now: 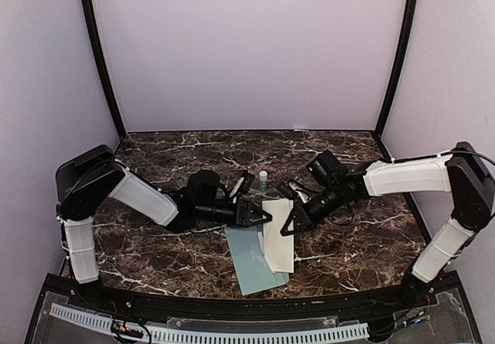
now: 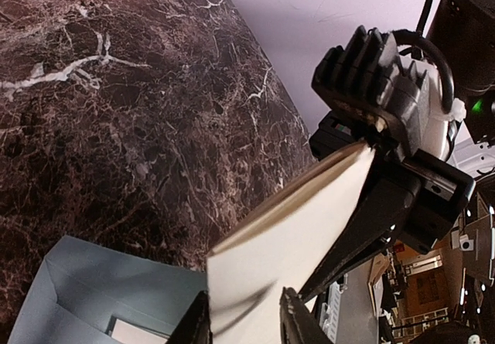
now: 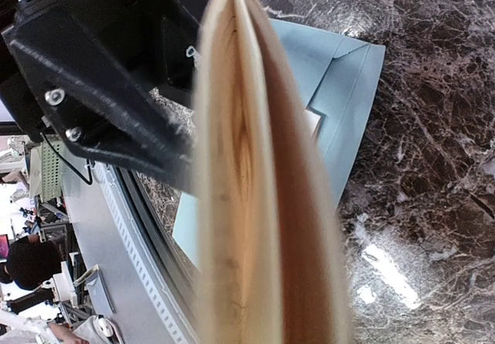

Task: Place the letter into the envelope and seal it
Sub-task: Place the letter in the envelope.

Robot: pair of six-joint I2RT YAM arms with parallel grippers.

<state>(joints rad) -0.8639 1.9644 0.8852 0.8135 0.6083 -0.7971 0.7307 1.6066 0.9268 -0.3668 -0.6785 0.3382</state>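
Since the folded letter (image 1: pixel 280 243) needs support at both ends to line up with the opening, both arms hold it up on edge, just above the envelope (image 1: pixel 247 267), which lies flat on the worktop (image 1: pixel 170 251). Right end effector (image 1: pixel 291 224) is clamped on the right edge. Left end effector (image 2: pixel 244 325) straddles the left edge at a narrow gap; can't tell if it's actually gripping. Both arms reach low to centre, wrists facing each other.
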